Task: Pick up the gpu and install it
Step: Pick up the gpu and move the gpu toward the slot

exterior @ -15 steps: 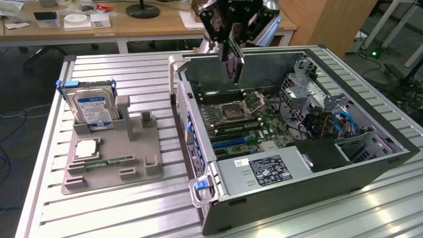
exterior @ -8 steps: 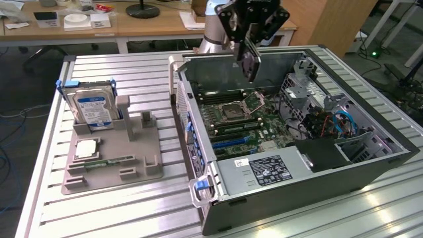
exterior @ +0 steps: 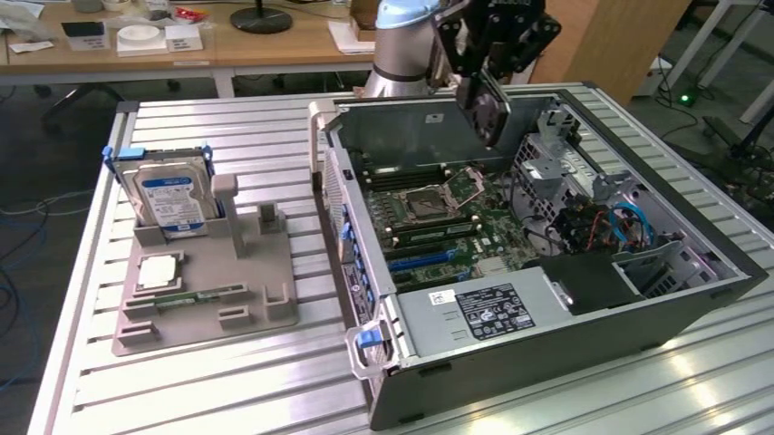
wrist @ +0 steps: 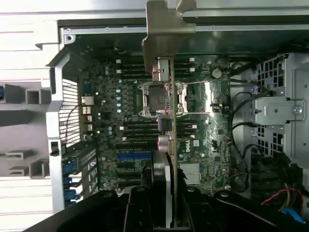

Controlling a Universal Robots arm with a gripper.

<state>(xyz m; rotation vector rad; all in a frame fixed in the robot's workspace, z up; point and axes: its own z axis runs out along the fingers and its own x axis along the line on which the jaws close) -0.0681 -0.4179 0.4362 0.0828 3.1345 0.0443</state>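
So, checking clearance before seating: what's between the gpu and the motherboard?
Nothing: in the exterior view the gpu hangs above the motherboard with only open air between.

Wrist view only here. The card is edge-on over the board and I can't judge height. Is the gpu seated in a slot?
Observer: No. The gpu hangs in the gripper above the open case, and its lower edge looks clear of the motherboard.
Operator: Where along the case?
Observer: At the far end, opposite the power supply.
Operator: Other parts outside the case?
Observer: A hard drive stands upright in the grey holder, on the exterior view's left of the case.
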